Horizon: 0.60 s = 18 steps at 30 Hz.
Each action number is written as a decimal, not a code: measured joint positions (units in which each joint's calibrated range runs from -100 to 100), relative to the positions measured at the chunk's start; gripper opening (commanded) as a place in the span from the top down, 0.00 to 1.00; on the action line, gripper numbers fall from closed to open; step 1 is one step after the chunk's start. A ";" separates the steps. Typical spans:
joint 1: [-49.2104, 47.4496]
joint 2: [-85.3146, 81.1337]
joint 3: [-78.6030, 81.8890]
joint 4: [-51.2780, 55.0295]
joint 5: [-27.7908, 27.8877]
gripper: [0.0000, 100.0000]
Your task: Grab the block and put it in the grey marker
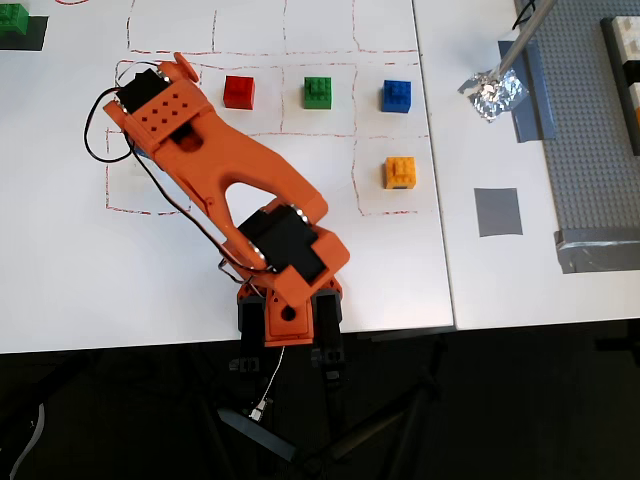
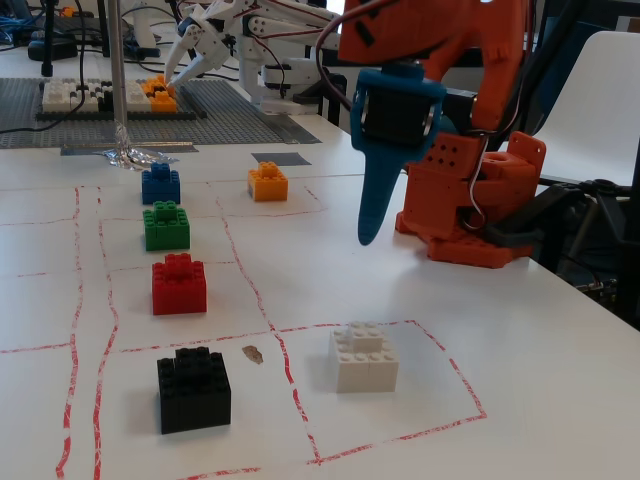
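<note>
While my fingers [image 2: 368, 236] hang above the surface [image 2: 560, 360], the block [image 2: 365, 357] waits untouched.

Only one blue finger shows in the fixed view, pointing down, holding nothing; how far open the pair stands I cannot tell. Block: small white studded brick, upright, alone inside a red-outlined cell, just right of the black brick [image 2: 193, 389]. It sits nearer the camera than my fingertip, apart from it. In the overhead view it shows, white on white, just beside my arm. Grey marker [image 1: 498, 212]: flat dark square, bare, on the far side beyond the orange brick [image 1: 400, 172]. Red, green and blue bricks each sit in their own cell, likely for sorting. My judgement: approach stage, grasp not yet made.
</note>
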 measured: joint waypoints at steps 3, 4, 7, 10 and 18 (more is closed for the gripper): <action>-0.30 3.70 -4.33 -0.16 0.83 0.79; -0.60 4.04 -5.23 -0.40 0.93 0.77; -1.50 6.88 -6.94 -0.40 1.81 0.74; -1.89 10.14 -9.11 -0.72 1.81 0.73; -5.08 17.02 -16.14 -1.37 0.73 0.67</action>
